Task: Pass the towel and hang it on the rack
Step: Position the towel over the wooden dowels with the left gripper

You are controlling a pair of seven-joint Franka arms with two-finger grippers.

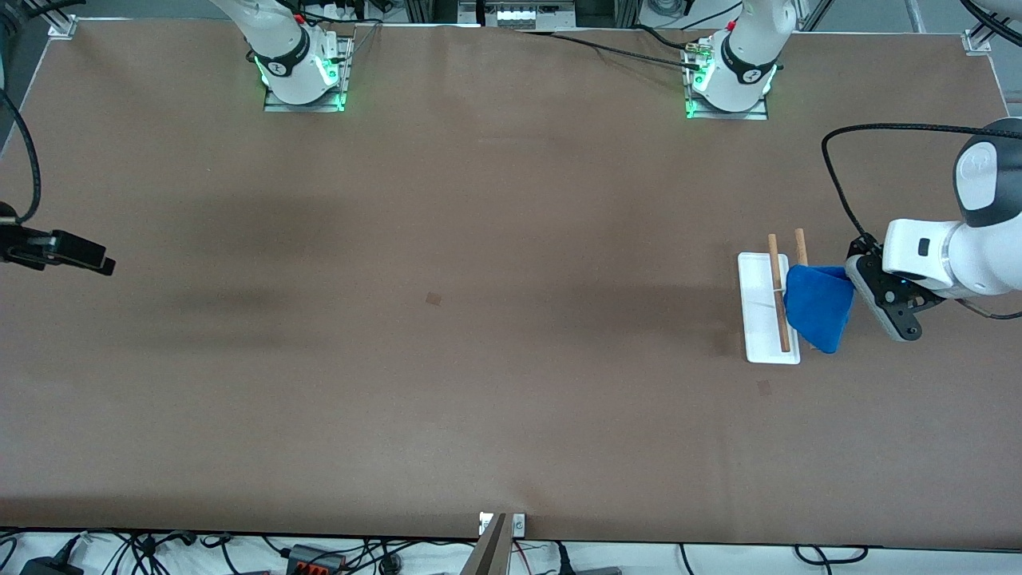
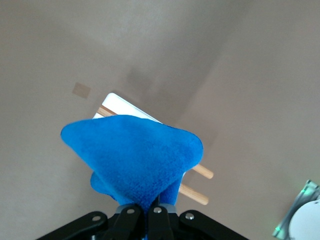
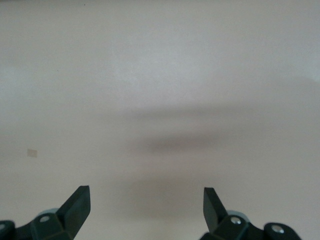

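The blue towel (image 1: 818, 307) hangs bunched from my left gripper (image 1: 851, 276), which is shut on its upper corner. It droops over the rack (image 1: 762, 319), a white flat base with two wooden rods, at the left arm's end of the table. The cloth covers much of the rod closer to that table end; the other rod (image 1: 779, 295) shows in full. In the left wrist view the towel (image 2: 135, 155) fills the space ahead of the left gripper (image 2: 150, 207), with the rack (image 2: 202, 172) beneath it. My right gripper (image 1: 80, 255) waits open over the right arm's end of the table, and in its own view the right gripper (image 3: 145, 192) holds nothing.
Two small brown patches (image 1: 433, 298) (image 1: 764, 387) mark the brown table top. A black cable (image 1: 838, 184) loops from the left arm above the table. Both arm bases (image 1: 303, 72) (image 1: 730, 80) stand at the edge farthest from the front camera.
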